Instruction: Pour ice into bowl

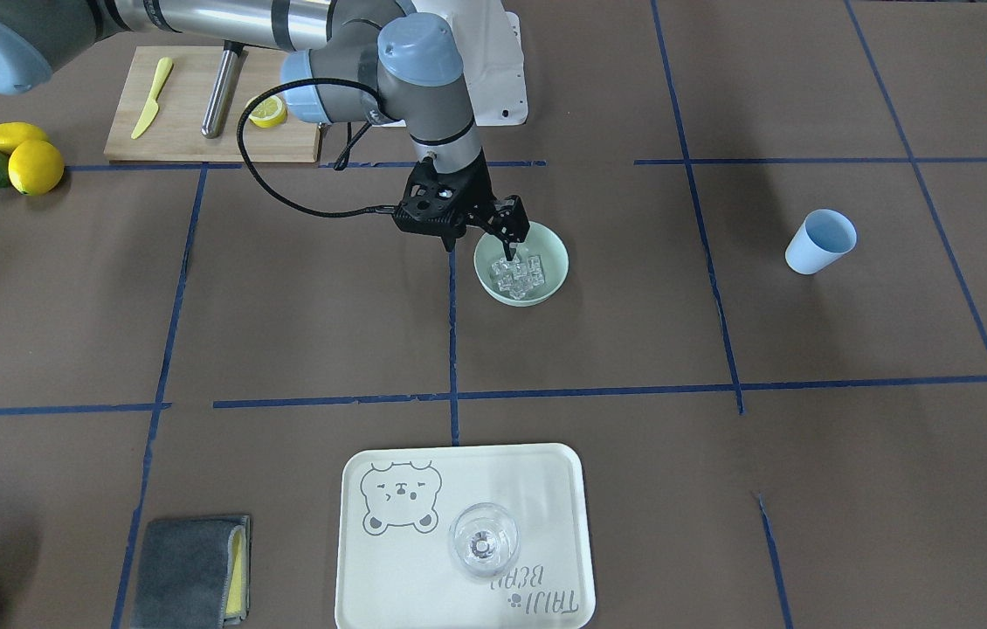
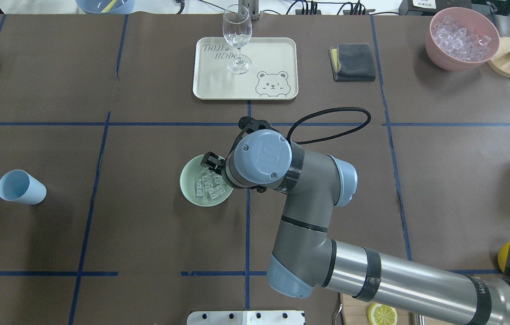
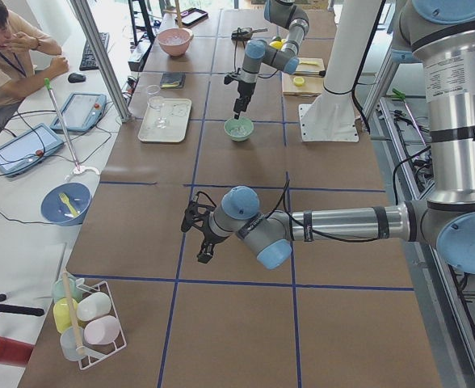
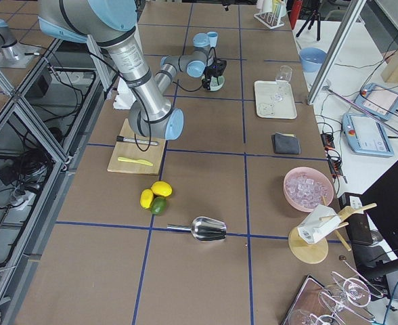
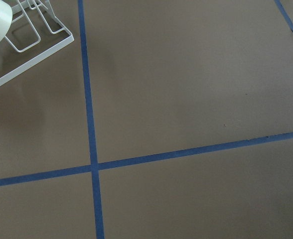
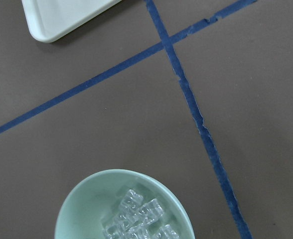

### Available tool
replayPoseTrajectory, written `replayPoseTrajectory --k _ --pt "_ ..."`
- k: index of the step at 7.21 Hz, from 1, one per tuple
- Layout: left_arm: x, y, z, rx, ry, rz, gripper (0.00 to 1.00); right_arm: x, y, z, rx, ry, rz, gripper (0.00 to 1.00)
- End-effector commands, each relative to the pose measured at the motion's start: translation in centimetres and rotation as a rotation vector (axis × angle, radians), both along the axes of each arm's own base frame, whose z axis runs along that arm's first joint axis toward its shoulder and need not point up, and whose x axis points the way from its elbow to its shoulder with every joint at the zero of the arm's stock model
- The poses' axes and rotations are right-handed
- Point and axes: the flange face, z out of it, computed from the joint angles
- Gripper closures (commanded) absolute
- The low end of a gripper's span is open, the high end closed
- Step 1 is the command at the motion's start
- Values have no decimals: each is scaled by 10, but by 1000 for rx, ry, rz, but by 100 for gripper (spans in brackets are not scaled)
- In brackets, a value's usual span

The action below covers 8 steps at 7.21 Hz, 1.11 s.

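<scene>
The brown paper-covered table (image 1: 284, 306) carries a grid of blue tape lines (image 1: 452, 349). The pale mint-green round bowl (image 1: 521, 300) is plain, and the glassy ice cubes (image 1: 518, 276) are clear. The cream rectangular tray (image 1: 546, 476) bears a grey bear drawing and grey lettering. The light blue plastic cup (image 1: 817, 249) is unpatterned.

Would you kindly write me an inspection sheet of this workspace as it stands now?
Surface: brown table with a blue tape grid.
Job's things: ice lies inside the bowl, which stands upright near the centre.
Clutter: blue cup; glass on tray; grey cloth; cutting board; lemons; pink container.
Grippers: right pincer hangs over the bowl, tips near the ice; left pincer hangs over bare table; jaws open on both.
Cables: black cable loops off the right wrist, clear of the bowl.
Surroundings: person seated at a side desk.
</scene>
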Motion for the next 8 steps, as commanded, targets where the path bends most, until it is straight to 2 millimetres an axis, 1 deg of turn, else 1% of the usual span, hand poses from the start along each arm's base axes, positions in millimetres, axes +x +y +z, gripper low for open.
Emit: replayPoseTrajectory --k 1,2,3,5,6,7,8 --pt "0 0 -2 -15 13 -20 0 -20 3 19 9 50 -39 35" --pt "-1 0 -4 -12 13 -21 0 -19 3 16 7 44 -40 99" --pt "-1 0 -3 -13 13 -23 0 -19 5 13 0 34 -53 100" --pt "-1 0 -2 -11 13 -21 0 -16 3 10 1 28 -51 100" --pt "-1 0 -4 -8 14 -21 0 -1 -7 7 -18 4 -66 100" --pt "-1 0 -4 -6 13 -18 0 39 -18 11 -49 -41 -88 100" --pt "-1 0 -5 -7 15 -19 0 86 -14 30 -41 -67 -77 100"
